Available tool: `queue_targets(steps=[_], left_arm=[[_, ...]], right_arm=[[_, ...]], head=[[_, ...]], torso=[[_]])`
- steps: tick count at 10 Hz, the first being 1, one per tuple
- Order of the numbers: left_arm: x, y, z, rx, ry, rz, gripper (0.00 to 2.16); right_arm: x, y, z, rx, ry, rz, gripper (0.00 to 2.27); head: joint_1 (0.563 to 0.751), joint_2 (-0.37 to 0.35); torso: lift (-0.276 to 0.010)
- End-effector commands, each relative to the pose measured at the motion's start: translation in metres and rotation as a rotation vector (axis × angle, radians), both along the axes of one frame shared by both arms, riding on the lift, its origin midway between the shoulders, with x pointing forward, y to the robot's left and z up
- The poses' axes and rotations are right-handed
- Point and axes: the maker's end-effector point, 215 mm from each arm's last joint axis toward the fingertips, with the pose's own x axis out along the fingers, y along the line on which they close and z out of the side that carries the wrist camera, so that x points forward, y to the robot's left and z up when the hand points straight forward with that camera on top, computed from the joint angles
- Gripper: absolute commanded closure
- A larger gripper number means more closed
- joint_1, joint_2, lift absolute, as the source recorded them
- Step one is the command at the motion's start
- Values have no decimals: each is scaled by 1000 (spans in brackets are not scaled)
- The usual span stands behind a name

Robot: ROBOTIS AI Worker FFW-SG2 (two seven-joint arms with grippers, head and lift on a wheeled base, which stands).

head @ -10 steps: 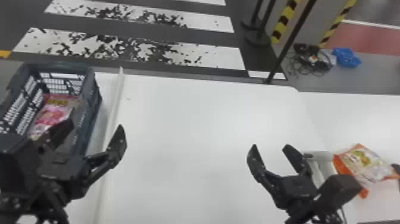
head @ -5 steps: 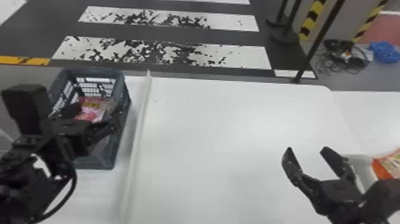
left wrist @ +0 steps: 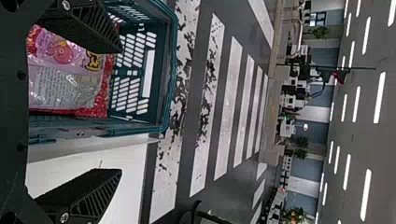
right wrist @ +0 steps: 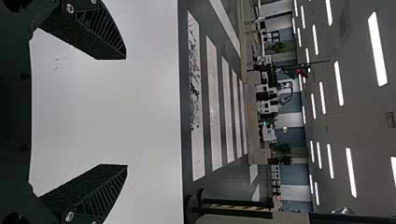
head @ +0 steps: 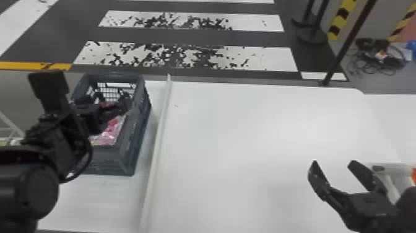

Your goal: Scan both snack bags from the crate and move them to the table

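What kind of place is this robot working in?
Probably an indoor robotics test hall: a mock crosswalk on the floor, rows of ceiling lights, and a traffic light beyond.

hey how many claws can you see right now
2. The left claw is open at the crate, and the right claw is open over the right side of the table.

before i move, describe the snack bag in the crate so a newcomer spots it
Find the white table, then the dark crate at its left. The snack bag lies inside, its shiny pink and red wrapper unlike the crate's dark slats.
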Motion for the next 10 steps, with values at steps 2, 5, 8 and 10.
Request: queue_targets(steps=[2, 5, 8, 10], left_arm=[[23, 32, -29, 26, 86, 25, 80], [13, 53, -45, -4, 199, 30, 90], [8, 55, -59, -64, 338, 17, 90], [11, 61, -68, -76, 390, 29, 90]], right_arm=[[-2, 0, -24, 12, 66, 3, 100], [0, 2, -33, 26, 85, 8, 100], [1, 5, -37, 33, 103, 15, 100], [-1, 3, -40, 35, 115, 17, 100]], head=[[695, 44], [695, 92], [695, 103], [695, 107]], torso=[[-87], [-87], [-87], [-87]])
